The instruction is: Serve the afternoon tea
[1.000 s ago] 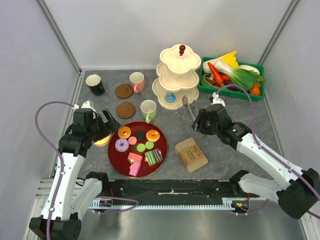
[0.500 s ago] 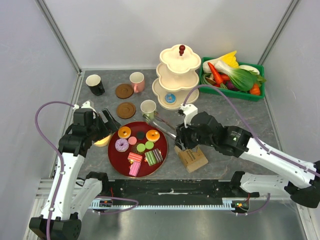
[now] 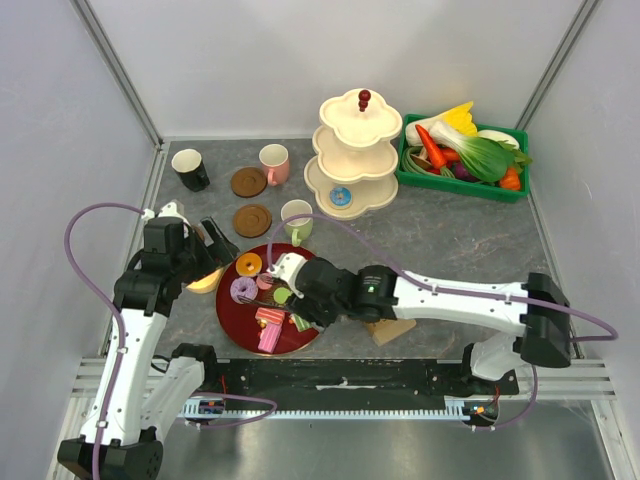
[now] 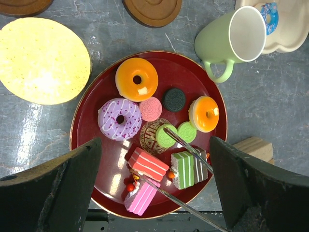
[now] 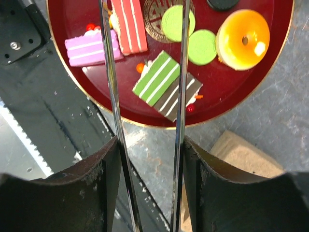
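Grey stone-look table (image 3: 440,230), white walls. Near edge: red plate (image 4: 104,87) of pastries. Right gripper (image 5: 150,150) reaches over the plate's right rim, fingers pinching metal tongs (image 5: 112,87). The tong arms are spread; the green-striped cake slice (image 5: 161,82) lies on the plate between them, red-striped slice (image 5: 129,24) just beside one arm; contact cannot be told. Left gripper (image 4: 155,145) spread wide above the plate, holding nothing. Beyond the plate: pale-green mug (image 3: 296,218), brown coasters (image 3: 252,220), pink mug (image 3: 273,160), black mug (image 3: 190,168). Far side: tiered stand (image 3: 352,150), blue donut (image 3: 340,196) on its bottom tier.
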You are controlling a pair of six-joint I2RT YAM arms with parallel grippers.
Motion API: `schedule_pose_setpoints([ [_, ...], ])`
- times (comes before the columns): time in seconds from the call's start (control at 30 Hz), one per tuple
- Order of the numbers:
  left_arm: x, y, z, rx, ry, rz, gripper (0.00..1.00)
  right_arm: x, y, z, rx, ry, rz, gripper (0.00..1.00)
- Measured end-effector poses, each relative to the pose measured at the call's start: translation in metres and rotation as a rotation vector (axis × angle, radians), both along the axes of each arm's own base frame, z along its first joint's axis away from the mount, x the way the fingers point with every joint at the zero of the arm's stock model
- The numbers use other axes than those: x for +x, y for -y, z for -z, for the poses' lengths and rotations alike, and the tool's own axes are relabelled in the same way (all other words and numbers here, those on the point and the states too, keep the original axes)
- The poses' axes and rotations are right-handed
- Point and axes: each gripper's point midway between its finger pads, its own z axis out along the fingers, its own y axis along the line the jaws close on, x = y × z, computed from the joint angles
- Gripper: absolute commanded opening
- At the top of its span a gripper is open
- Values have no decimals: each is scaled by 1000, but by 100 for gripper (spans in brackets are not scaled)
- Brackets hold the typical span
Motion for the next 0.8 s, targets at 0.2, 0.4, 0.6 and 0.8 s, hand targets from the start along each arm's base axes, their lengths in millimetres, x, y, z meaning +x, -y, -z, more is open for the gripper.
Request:
schedule_pose_setpoints([
  [0.2,0,0,-3,0,11,-1,98,13,-23,11,-50,64,-32,59],
  [0.4,0,-1,-3,1,11,-2,98,24,-32,21,-98,112,-41,61],
  [0.6,-1,-1,-3,2,11,-3,98,29,-32,29,-138,133,-43,62],
  [0.8,-1,-1,-3,3,10,-3,98,33,-37,37,-162,139,-46,61],
])
